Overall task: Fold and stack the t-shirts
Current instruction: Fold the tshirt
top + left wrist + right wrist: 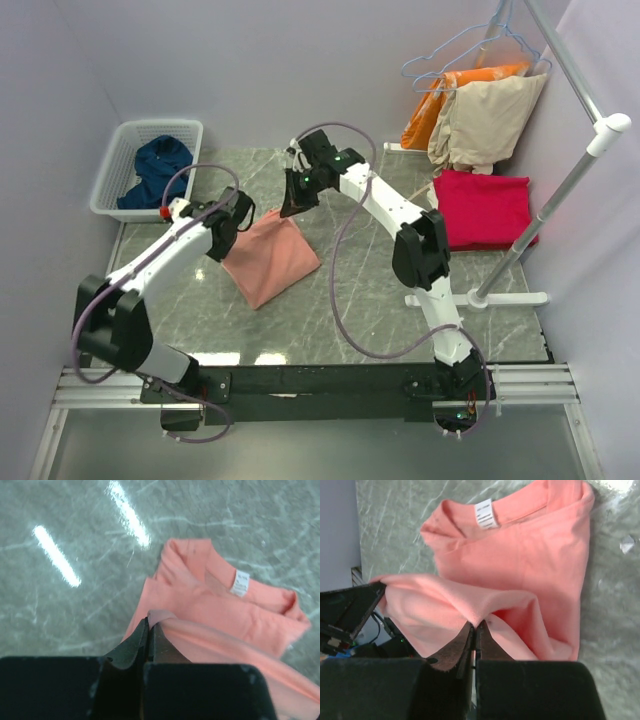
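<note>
The salmon-pink t-shirt (270,258) lies partly folded on the marble table, its far edge lifted. My left gripper (240,214) is shut on one corner of that edge (157,616). My right gripper (296,206) is shut on the other corner (480,620). The white neck label (241,582) shows on the part lying below, also in the right wrist view (486,514). The crimson-red t-shirt (485,208) lies folded at the right of the table. The navy-blue t-shirt (158,170) is bunched in the white basket (118,158).
A clothes rack (560,190) stands at the right, its base (480,298) on the table. Orange and beige garments (480,112) hang from it at the back right. Walls close in the left and back.
</note>
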Robot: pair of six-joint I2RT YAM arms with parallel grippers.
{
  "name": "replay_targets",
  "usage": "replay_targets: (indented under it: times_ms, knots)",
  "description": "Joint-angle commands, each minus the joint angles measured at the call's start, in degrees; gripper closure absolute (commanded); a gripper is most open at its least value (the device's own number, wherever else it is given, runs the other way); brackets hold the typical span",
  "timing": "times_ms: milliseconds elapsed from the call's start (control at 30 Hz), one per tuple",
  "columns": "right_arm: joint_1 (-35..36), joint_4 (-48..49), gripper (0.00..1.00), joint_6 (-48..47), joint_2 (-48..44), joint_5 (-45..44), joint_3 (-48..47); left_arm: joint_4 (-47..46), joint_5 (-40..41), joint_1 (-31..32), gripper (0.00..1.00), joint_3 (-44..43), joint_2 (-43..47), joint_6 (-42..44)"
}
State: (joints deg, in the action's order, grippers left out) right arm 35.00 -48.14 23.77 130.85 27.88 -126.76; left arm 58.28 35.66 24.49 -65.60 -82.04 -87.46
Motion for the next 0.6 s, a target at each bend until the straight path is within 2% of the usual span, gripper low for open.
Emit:
replay_targets:
  times_ms: [0,33,67,100,133,200,233,300,333,400,433,533,567]
  knots:
    - [-2.3,6.2,1.0,3.4,3.7,5.1,-2.1,-5.4,2.0,-3.8,0.99,-2.6,-5.2,8.0]
    - [-2.5,8.3,0.99,3.7,4.4,5.8,-1.9,-6.1,2.0,-5.3,0.99,-3.0,-6.5,8.9]
    - [-2.7,9.4,0.94,4.1,5.4,6.9,-1.7,-7.2,2.3,-6.1,0.99,-3.4,-8.7,9.2]
    - [-2.8,10.6,0.83,4.4,5.5,8.8,-0.6,-7.4,2.7,-6.8,0.99,-3.8,-9.8,9.2]
    - [-3.4,14.2,0.79,4.8,5.3,9.4,0.5,-7.7,3.5,-8.2,0.97,-5.0,-10.8,9.0]
    - [-4.4,18.8,0.71,6.4,3.0,10.6,5.0,-9.8,4.9,-9.4,0.87,-5.8,-12.8,8.9]
    - [-5.4,23.7,0.68,7.7,2.1,10.5,6.7,-11.8,5.5,-10.2,0.79,-5.9,-13.1,9.5]
    - [-6.3,28.4,0.64,8.8,-0.2,10.4,9.9,-17.0,6.4,-11.6,0.72,-6.5,-14.2,11.5]
    - [-7.2,28.5,0.64,9.4,-0.5,10.3,10.0,-18.0,6.4,-12.1,0.63,-7.4,-15.0,12.4]
    - [-7.8,25.1,0.63,8.7,0.2,10.4,7.9,-20.7,5.8,-12.8,0.53,-10.3,-17.6,15.6]
    - [-7.8,23.5,0.63,6.6,0.2,9.1,7.3,-21.9,5.5,-12.9,0.43,-11.2,-18.3,17.5]
    - [-7.8,20.6,0.63,3.4,-2.3,6.6,9.8,-24.5,3.3,-13.2,0.33,-14.1,-21.1,22.8]
    - [-7.7,20.5,0.63,2.8,-3.1,6.1,12.6,-25.5,2.1,-13.2,0.33,-14.3,-21.1,24.4]
